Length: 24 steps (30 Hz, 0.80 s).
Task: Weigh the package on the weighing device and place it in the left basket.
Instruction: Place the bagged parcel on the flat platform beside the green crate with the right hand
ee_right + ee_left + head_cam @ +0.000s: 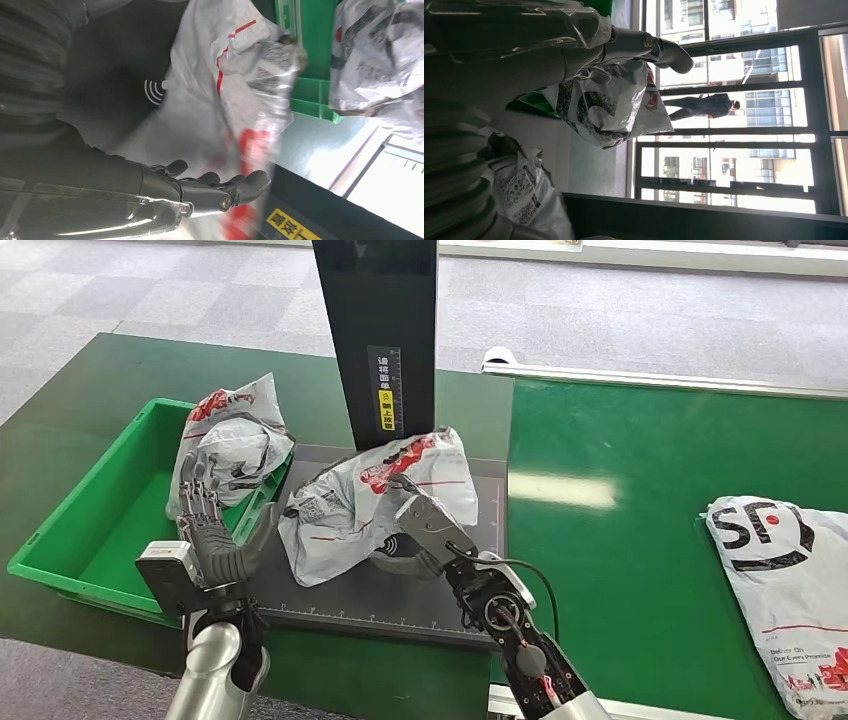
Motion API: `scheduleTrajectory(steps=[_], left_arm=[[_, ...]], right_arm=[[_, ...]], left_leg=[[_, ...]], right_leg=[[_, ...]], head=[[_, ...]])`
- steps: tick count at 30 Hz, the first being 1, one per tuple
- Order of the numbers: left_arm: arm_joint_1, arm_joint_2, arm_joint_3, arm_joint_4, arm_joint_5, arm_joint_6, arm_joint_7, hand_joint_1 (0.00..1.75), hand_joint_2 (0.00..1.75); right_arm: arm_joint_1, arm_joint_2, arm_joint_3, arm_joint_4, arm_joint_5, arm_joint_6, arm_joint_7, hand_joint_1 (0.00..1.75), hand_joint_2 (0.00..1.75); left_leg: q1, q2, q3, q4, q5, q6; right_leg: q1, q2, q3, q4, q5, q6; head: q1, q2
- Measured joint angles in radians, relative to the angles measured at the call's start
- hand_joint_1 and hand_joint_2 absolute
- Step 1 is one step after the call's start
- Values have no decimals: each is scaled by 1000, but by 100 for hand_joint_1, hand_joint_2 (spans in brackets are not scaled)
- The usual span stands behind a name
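A crumpled white package (375,502) lies on the black weighing platform (390,595) beside the green basket's rim (262,502), the right hand (425,520) resting spread on it, the left hand (205,520) spread, empty.

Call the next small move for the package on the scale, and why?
Probably keep the right hand open and draw it back from the package. It lies crumpled on the weighing platform, the hand's fingers spread against it with no firm hold evident. The left hand waits open beside the green basket, which holds another package.
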Motion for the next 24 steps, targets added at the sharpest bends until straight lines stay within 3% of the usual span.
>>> scheduleTrajectory(steps=[6, 14, 20, 24], left_arm=[[18, 0, 1, -20, -11, -2, 0, 0, 175], [25, -2, -5, -30, -39, -33, 0, 0, 175], [24, -7, -7, -30, -43, -34, 0, 0, 175], [25, -8, -9, -28, -61, -41, 0, 0, 175]], right_arm=[[40, -26, 22, -121, 5, 20, -2, 0, 175], [97, -73, 35, -329, -141, 136, -93, 0, 175], [113, -93, 33, -397, -165, 133, -113, 0, 175], [134, -92, -12, -468, -258, 40, -246, 0, 175]], left_leg=[[0, 0, 0, 0, 0, 0], [0, 1, 0, 0, 0, 0], [0, 0, 0, 0, 0, 0], [0, 0, 0, 0, 0, 0]], right_leg=[[0, 0, 0, 0, 0, 0], [0, 0, -1, 0, 0, 0], [0, 0, -1, 0, 0, 0], [0, 0, -1, 0, 0, 0]], head=[[0, 0], [0, 0], [0, 0], [0, 0]])
